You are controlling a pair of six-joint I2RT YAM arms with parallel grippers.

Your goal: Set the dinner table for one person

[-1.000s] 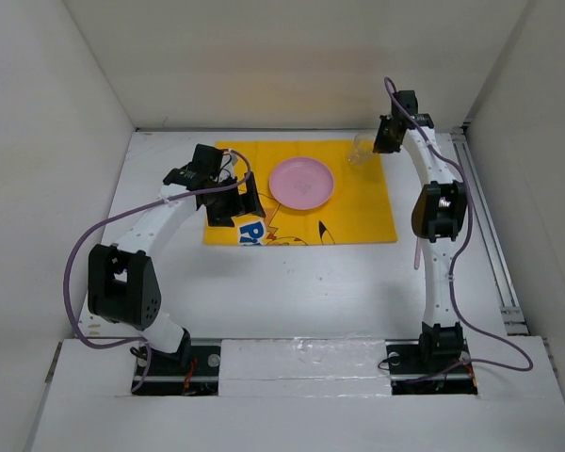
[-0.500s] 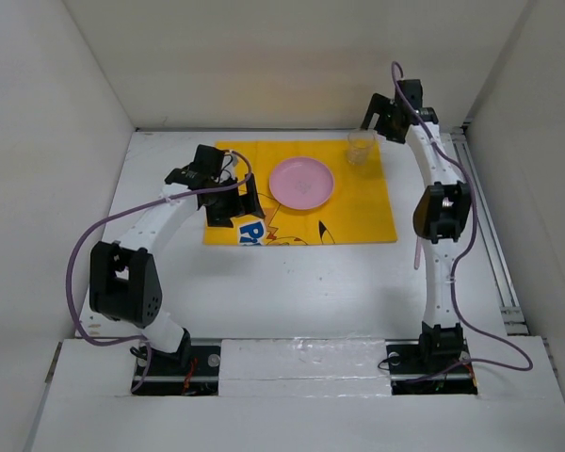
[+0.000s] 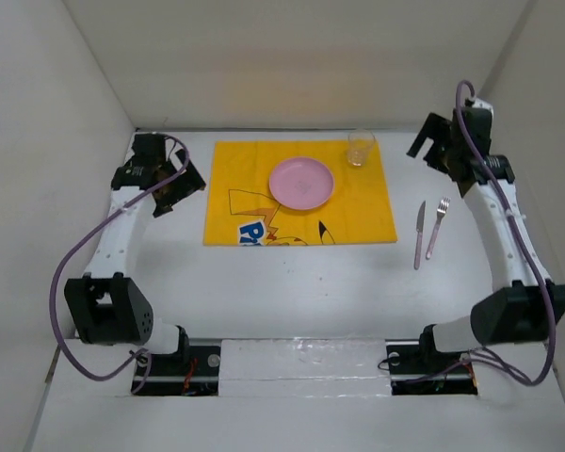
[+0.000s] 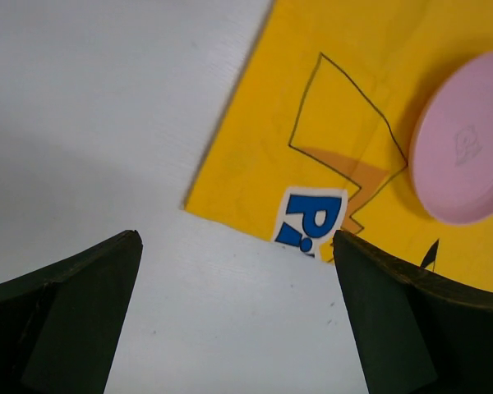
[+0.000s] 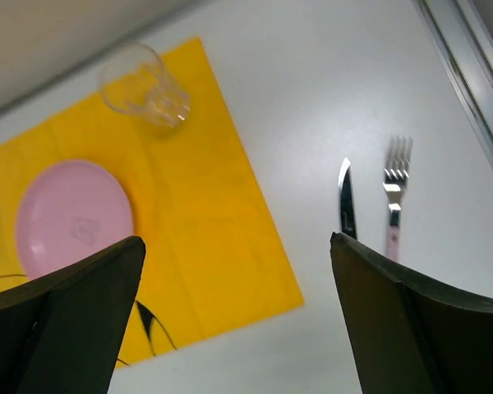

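**Clerk:** Entry one, the left gripper (image 4: 238, 328). How are its fingers being recorded?

**Checker:** Its two dark fingers (image 4: 66, 320) are being held wide apart, and nothing is being gripped. The bare surface of the large, flat, plain white dinner table (image 3: 292, 282) is being shown in the gap between them. That table is lying beneath both grippers and is being enclosed by white walls on three sides.

**Clerk:** Entry two, what is being listed ahead of those fingers?

**Checker:** A corner of the yellow cartoon-print cloth placemat (image 4: 329, 123) is being shown just ahead of the gap, lying flat on the table. The round pink plate (image 4: 464, 148) is being shown ahead of the right-hand finger, resting on the placemat.

**Clerk:** Entry three, the right gripper (image 5: 238, 320)?

**Checker:** Its fingers (image 5: 57, 320) are likewise being held spread open, with nothing clasped between them.

**Clerk:** Entry four, the items ahead of them?

**Checker:** The clear glass tumbler (image 5: 144, 82) is being shown well ahead of the left-hand finger, standing upright at the placemat's far corner. The plate is being shown nearer that same finger. The pink-handled metal knife (image 5: 346, 201) and the pink-handled metal fork (image 5: 397, 164) are being shown ahead of the right-hand finger. They are lying side by side without touching, on bare table beside the placemat's edge, with the knife on the placemat side.
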